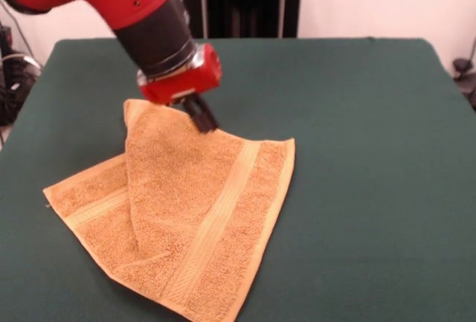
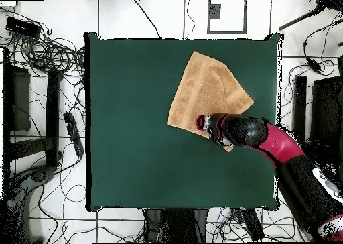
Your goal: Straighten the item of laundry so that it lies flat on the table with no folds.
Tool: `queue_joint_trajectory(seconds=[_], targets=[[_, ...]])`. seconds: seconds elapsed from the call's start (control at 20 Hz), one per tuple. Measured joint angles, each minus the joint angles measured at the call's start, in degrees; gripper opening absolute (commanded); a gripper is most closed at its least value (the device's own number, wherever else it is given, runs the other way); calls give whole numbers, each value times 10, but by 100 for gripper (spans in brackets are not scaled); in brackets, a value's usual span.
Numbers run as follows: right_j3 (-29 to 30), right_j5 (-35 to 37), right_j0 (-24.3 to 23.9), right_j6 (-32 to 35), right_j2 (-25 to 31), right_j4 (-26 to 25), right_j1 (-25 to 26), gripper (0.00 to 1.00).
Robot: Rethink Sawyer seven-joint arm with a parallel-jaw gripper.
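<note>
Lying folded over itself at lower left of the table [image 1: 357,114], the towel [image 1: 193,218] met the gripper [image 1: 202,120]; the fingers were closed.

Light is even and soft in both views, fairly bright, with no hard glare. In the front view the counter [image 1: 357,129] takes the light matt and flat, and only a faint, diffuse shadow lies beneath the arm [image 1: 111,2] and along the raised edges of the towel [image 1: 201,218]. The pale wall behind is close to washed out. Edges look mildly soft throughout. In the overhead view the white floor [image 2: 40,120] is bright against the dark counter, and fine detail is smeared.
</note>
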Motion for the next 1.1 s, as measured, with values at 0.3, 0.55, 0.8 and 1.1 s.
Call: queue_joint_trajectory(seconds=[0.3,0.55,0.8,1.1], targets=[[-24,-48,7,0,-19,-36,25,0],[-37,-54,7,0,-21,-44,43,0],[-38,-54,6,0,-20,-44,45,0],[-41,-54,3,0,-18,-29,51,0]])
